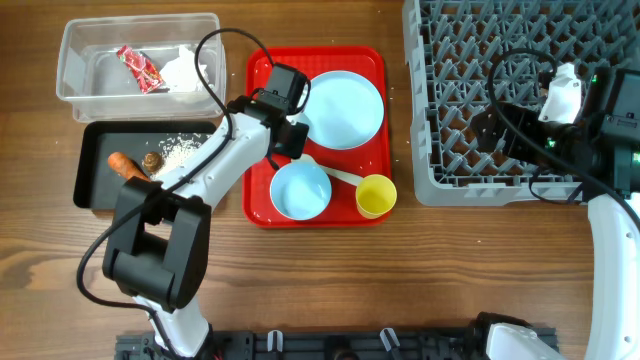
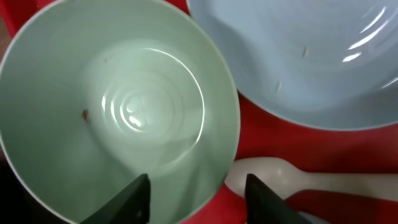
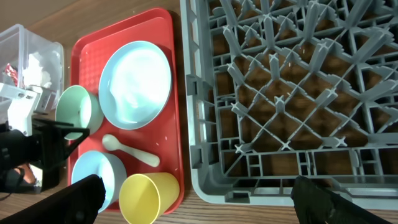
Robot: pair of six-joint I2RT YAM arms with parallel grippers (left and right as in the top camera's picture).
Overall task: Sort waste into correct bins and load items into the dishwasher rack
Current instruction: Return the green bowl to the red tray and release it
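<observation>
Wooden tabletop [image 1: 400,290] with red tray [image 1: 340,57] beside grey rack [image 1: 450,100].
Left jaws stand apart astride the rim of the green bowl [image 2: 124,106] on the tray; right jaws gape empty above the rack.

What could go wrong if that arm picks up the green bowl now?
The left gripper has its jaws open on either side of one edge of the pale-green bowl. Held by that smooth rim alone, the bowl might tilt or slip. The white spoon lies right beside that rim on the red tray, so a finger could knock it.
</observation>
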